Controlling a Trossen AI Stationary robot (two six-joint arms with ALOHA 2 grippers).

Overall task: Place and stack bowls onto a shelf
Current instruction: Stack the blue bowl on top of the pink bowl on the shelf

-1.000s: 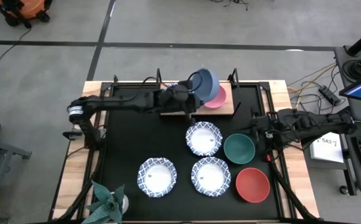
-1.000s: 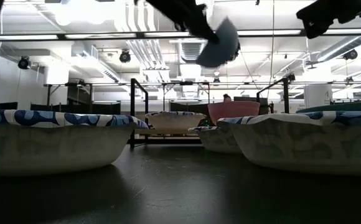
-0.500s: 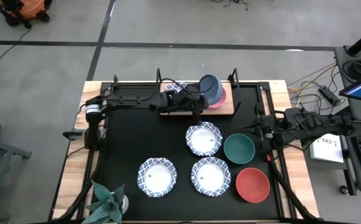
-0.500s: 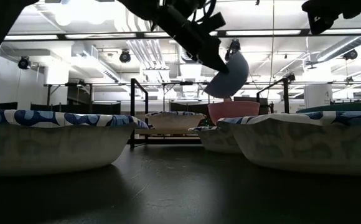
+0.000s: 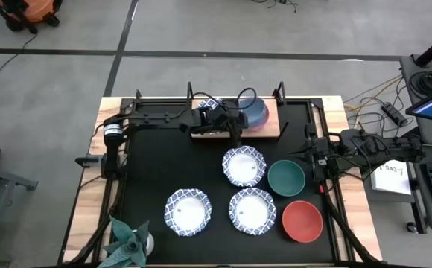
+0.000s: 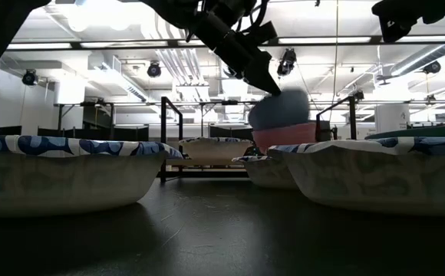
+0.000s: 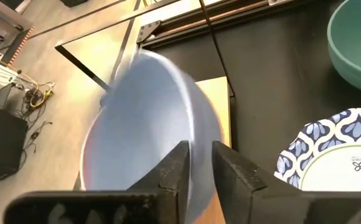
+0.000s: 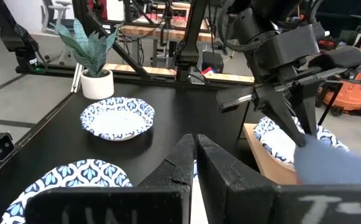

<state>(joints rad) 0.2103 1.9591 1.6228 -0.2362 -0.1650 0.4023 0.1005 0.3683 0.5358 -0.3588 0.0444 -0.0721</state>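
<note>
Left claw [image 5: 236, 119]: I am gripping the blue bowl [image 5: 254, 112] by its rim, over the shelf [image 5: 270, 128].
Blue bowl: it is sitting tilted in the pink bowl [image 6: 285, 135].
Right claw [image 5: 310, 152]: I am keeping it clenched, empty, beside the green bowl [image 5: 286, 179].
Tabletop [image 5: 164, 171]: it is carrying three patterned bowls.

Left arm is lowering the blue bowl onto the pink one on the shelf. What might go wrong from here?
The blue bowl sits tilted on the pink bowl, pinched at its rim by the left gripper; let go now, it may seat crooked or slide off.

The stack stands near the end of the shelf, so a slipped bowl might drop to the table.

A patterned bowl sits close beside the arm on the shelf and may get nudged on withdrawal.
</note>
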